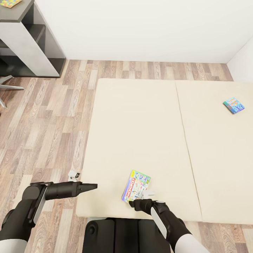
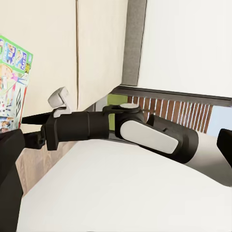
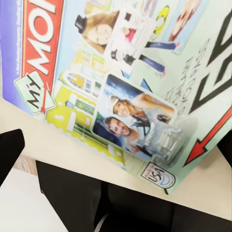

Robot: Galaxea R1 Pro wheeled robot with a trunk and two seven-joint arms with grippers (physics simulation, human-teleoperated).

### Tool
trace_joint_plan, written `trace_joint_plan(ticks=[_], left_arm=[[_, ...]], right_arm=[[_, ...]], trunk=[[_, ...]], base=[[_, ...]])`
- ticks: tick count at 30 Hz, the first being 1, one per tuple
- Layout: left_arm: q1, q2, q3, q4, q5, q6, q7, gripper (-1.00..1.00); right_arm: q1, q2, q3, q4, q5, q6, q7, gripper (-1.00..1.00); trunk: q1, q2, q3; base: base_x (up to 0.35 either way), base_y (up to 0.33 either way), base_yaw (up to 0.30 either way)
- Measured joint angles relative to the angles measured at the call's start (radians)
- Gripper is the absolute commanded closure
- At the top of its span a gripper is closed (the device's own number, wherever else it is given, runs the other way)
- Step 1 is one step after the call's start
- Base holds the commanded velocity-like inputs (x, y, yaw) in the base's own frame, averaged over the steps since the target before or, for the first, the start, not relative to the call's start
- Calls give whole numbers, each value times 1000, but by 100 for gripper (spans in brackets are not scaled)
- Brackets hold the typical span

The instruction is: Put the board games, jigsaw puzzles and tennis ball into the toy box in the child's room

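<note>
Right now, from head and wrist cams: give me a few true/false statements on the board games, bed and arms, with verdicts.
1. Two board games lie on the bed. True: one near the front edge, one far right.
2. The right gripper is at the near board game. True: it sits at the box's near edge; the right wrist view shows the lid close up.
3. The left gripper holds a board game. False: it holds nothing and hangs by the bed's left edge.
4. The two board games are stacked. False: they lie far apart, on different mattress halves.
5. The far board game lies on the floor. False: it rests on the mattress.
</note>
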Motion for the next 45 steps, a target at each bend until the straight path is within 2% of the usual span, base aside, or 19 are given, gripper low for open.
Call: trace_joint_plan(ticks=[21,33,45], left_arm=[[0,0,0,0,0,0,0,-100],[0,-1,0,0,0,0,0,-100],[0,-1,0,0,1,0,0,-100]], right_arm=[[0,-1,0,0,-1,0,0,-100],[0,-1,0,0,-1,0,0,-100],[0,-1,0,0,-1,-1,0,-100]], trunk=[[0,0,0],[0,0,6],[0,0,7]], base=[[0,51,-3],[0,28,-171],[0,38,-22]])
